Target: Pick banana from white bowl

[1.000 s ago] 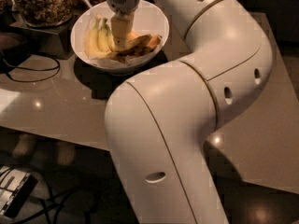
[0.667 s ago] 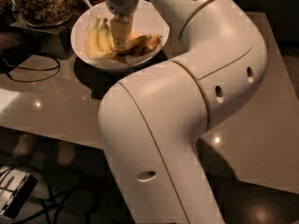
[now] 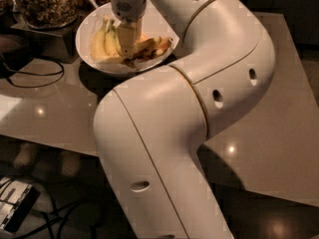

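The white bowl (image 3: 88, 28) stands at the back left of the table and holds several bananas. The pale yellow banana (image 3: 99, 45) lies in the bowl's left half, next to another yellow one. A slimmer orange-tinged banana (image 3: 151, 46) lies on the right side. My gripper (image 3: 127, 45) points straight down into the middle of the bowl, right beside the pale bananas and touching the pile. My own arm hides the bowl's right rim.
A glass jar of brown nuts (image 3: 44, 4) stands on a dark stand (image 3: 47, 40) left of the bowl. A black cable (image 3: 31, 76) loops on the table (image 3: 55, 118). My big white arm (image 3: 199, 98) fills the middle. A device (image 3: 15, 208) lies on the floor at lower left.
My arm's elbow and upper links have shifted a little to the left. The gripper stays down in the bowl at about the same place. The bananas have not visibly moved.
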`<state>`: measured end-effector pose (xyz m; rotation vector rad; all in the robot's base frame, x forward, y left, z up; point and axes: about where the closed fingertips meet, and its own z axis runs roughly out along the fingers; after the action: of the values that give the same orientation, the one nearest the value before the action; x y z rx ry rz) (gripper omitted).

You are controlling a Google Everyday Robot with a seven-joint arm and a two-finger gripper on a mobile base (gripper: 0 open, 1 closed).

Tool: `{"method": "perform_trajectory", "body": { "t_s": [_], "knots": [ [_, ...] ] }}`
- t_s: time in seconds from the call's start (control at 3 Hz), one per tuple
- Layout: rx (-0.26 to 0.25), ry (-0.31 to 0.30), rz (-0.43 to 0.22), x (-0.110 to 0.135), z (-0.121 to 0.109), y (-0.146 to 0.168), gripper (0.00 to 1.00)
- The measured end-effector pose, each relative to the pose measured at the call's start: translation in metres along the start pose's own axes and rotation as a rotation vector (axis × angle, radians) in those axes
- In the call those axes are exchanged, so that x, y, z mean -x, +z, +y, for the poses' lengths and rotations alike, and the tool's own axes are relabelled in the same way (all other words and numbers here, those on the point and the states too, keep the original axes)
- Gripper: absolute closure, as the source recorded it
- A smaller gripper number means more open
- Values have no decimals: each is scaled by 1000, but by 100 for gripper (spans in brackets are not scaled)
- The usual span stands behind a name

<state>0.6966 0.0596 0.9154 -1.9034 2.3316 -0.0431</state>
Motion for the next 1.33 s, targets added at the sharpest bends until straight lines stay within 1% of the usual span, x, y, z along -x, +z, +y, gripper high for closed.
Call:
{"method": "perform_trajectory", "body": {
  "t_s": [1.0, 1.33],
  "knots": [
    [19, -2, 38, -5, 0, 9, 44],
    [27, -1, 44, -8, 0, 12, 41]
  ]
}}
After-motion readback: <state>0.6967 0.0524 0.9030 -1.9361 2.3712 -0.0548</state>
